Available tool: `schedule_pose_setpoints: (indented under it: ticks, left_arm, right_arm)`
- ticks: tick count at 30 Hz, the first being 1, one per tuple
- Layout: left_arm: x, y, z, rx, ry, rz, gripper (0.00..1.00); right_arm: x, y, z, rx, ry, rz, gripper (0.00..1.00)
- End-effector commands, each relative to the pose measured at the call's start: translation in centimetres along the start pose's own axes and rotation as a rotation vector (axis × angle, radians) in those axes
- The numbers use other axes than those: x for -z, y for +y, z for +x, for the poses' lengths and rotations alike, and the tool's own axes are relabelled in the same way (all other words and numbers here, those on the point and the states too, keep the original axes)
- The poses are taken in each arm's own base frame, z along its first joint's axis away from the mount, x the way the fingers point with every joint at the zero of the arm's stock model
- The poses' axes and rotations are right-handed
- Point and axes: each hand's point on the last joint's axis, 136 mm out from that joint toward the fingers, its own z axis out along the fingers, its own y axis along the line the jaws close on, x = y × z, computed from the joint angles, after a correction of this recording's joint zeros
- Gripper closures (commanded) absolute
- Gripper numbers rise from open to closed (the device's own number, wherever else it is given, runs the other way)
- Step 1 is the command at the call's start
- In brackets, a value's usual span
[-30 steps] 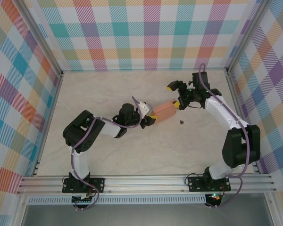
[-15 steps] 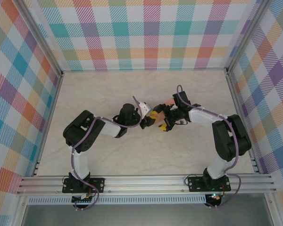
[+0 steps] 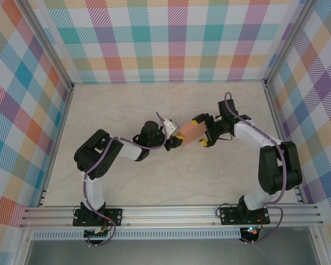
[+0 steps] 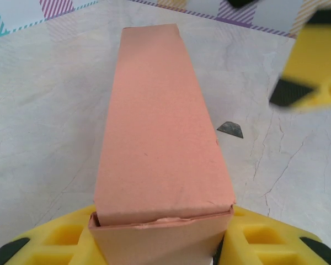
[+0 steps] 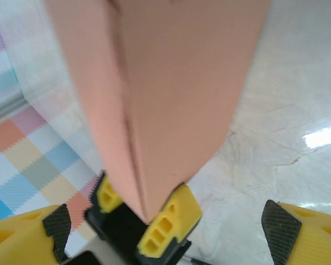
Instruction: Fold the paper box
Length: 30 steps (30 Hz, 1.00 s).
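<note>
The paper box (image 3: 190,131) is a closed salmon-orange rectangular box held just above the table centre. My left gripper (image 3: 175,141) is shut on its near end. In the left wrist view the box (image 4: 160,138) stretches away from my left gripper (image 4: 163,237), its yellow fingers (image 4: 60,243) pressed to both sides. My right gripper (image 3: 202,130) stands open at the box's far end, one fingertip on each side of it and neither touching. In the right wrist view the box (image 5: 171,94) points toward my right gripper (image 5: 165,234), its wide-apart fingers (image 5: 306,232) at the bottom corners.
A small dark scrap (image 4: 230,130) lies on the pale marble table (image 3: 127,110) just right of the box. Plaid walls (image 3: 171,38) and aluminium frame posts (image 3: 49,44) close in the table on three sides. A metal rail (image 3: 171,215) runs along the near edge.
My right gripper swung in over the box, then drew back right to the far end, with its jaws a little wider. The left gripper kept its hold on the box.
</note>
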Motion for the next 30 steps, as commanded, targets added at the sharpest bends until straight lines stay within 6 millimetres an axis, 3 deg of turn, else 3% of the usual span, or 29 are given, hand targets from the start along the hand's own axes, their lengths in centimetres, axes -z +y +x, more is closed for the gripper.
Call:
schedule_pose_setpoints:
  ticks: [1,8,12,17,23,25,26,27,30]
  left_arm:
    - [0.6,-0.6,-2.1,-0.080,-0.023,0.011,0.59]
    - [0.3,-3.3,-2.8,-0.280,0.057,0.069,0.59]
    - [0.5,-3.4,-3.7,-0.290,0.035,0.060,0.59]
    - [0.7,-3.0,-4.1,-0.298,0.032,0.032,0.59]
    - [1.2,-3.1,-4.5,-0.309,0.028,0.023,0.55]
    - [1.5,-2.9,-4.9,-0.306,0.025,0.011,0.43]
    - [1.6,-2.9,-5.0,-0.301,0.024,0.004,0.10]
    - [1.9,-2.8,-5.3,-0.300,0.021,-0.004,0.00]
    - [2.9,-2.5,-6.3,-0.291,0.006,-0.048,0.00]
  right_arm:
    - [2.2,-1.3,1.0,-0.106,-0.013,0.109,0.08]
    - [0.2,0.7,1.7,-0.163,0.009,0.153,0.08]
    - [-2.3,-0.5,1.5,-0.243,0.030,0.203,0.09]
    - [-3.7,-2.9,1.7,-0.311,0.015,0.272,0.14]
    - [-4.7,-2.4,1.3,-0.257,0.024,0.242,0.28]
    - [-5.1,-2.0,0.9,-0.239,0.022,0.212,0.35]
    - [-5.2,-1.6,0.8,-0.227,0.021,0.197,0.41]
    - [-5.4,-1.4,0.7,-0.221,0.022,0.184,0.42]
    - [-6.2,-0.2,0.2,-0.195,0.030,0.139,0.43]
